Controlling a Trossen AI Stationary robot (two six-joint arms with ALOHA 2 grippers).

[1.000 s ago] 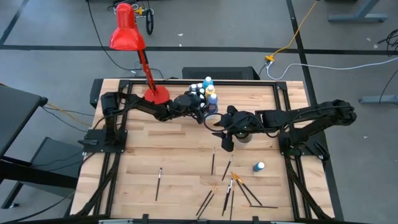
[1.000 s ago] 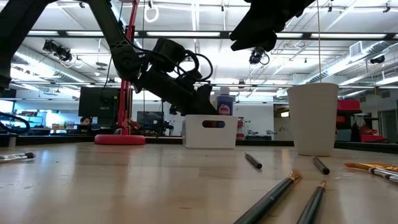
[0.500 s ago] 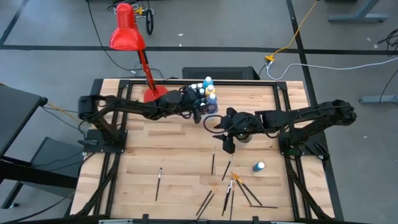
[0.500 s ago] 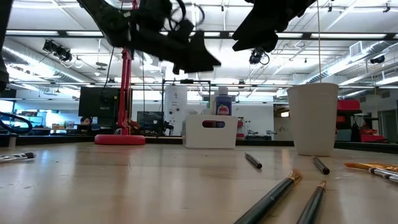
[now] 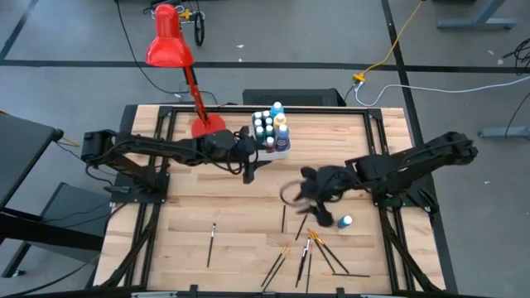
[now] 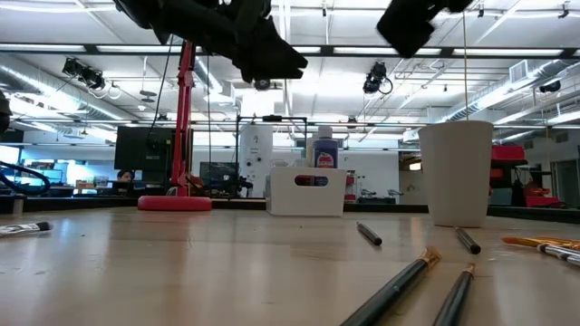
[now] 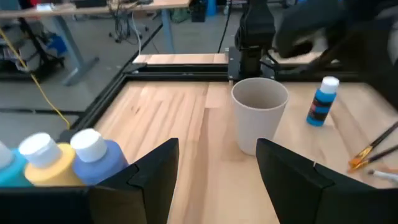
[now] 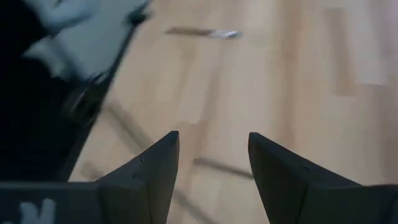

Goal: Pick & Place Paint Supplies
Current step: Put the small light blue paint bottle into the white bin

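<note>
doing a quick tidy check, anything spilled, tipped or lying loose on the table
Nothing spilled. Several paintbrushes lie scattered and crossing near the table's front edge, and one blue bottle stands alone among them, apart from the other bottles in the white tub.

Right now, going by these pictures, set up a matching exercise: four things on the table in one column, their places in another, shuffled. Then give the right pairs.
Things:
1. red lamp
2. white tub
3. lone blue bottle
4. white cup

Places:
A. near the table's middle, standing empty
B. back edge, full of capped bottles
C. back left corner, head hanging past the table
D. on the right side, beside the right gripper

Pairs: 1-C, 2-B, 3-D, 4-A
</note>
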